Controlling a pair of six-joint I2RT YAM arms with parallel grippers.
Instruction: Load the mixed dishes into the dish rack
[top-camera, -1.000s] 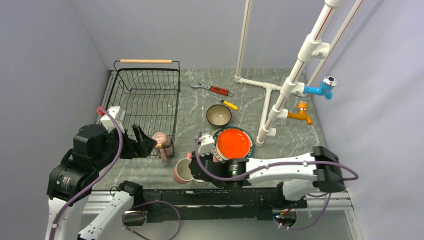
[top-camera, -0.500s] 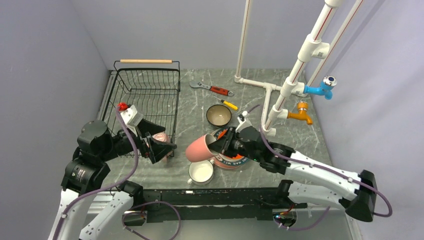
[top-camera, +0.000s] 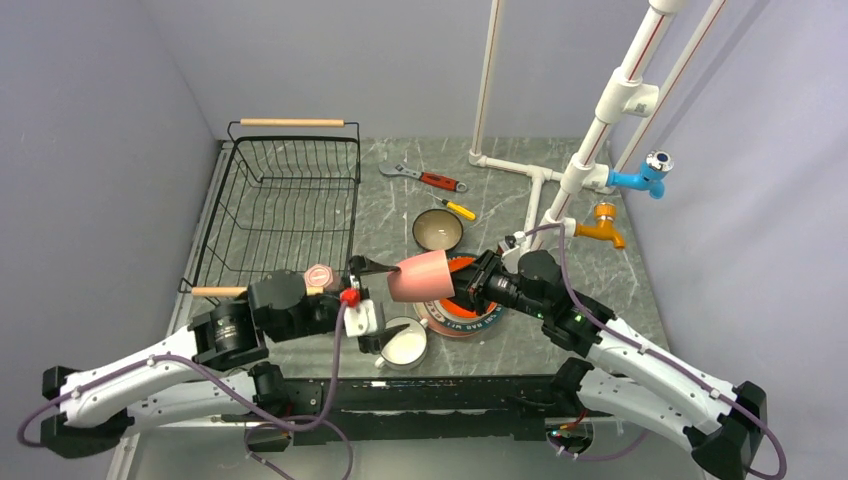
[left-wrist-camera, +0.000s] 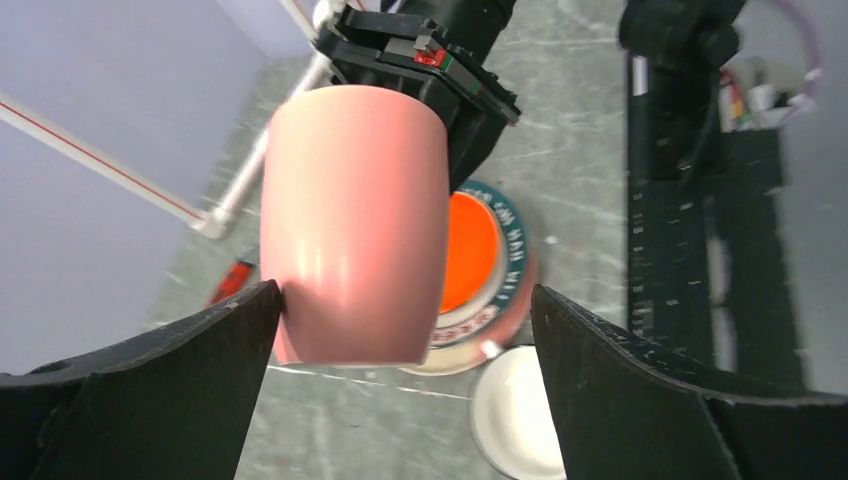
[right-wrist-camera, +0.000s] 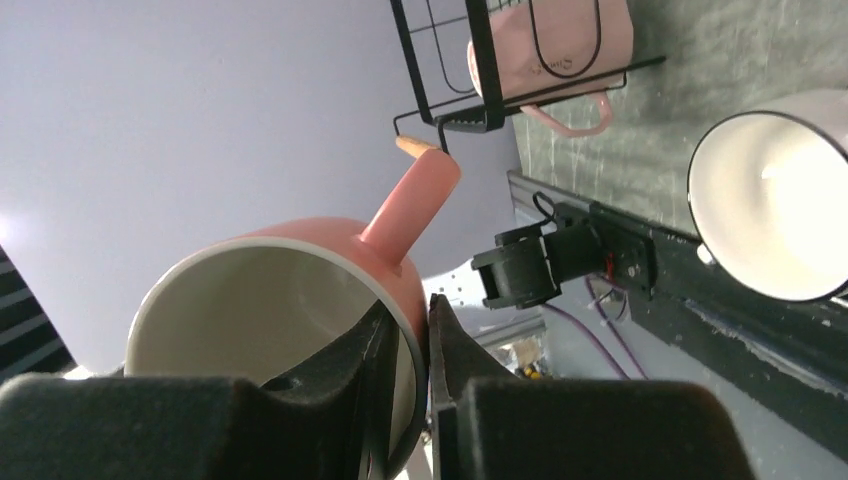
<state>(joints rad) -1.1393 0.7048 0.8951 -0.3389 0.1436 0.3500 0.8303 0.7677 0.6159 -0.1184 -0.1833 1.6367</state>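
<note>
My right gripper is shut on the rim of a pink mug, one finger inside and one outside, and holds it on its side in the air. In the right wrist view the gripper pinches that mug's wall. My left gripper stands open with its jaws astride the mug's base, one finger close beside it. A second pink mug sits in the near corner of the black dish rack. A white mug stands below. The orange-red plate lies on the lettered-rim plate. The dark-rimmed bowl sits behind.
A red-handled wrench and a yellow-handled screwdriver lie behind the bowl. The white pipe frame, with a blue tap and an orange tap, rises at the right. Both arms cross above the table's front.
My right arm lifted the pink mug off the table and carried it right. My left arm swung out of the rack and brought its open jaws around the mug's base.
</note>
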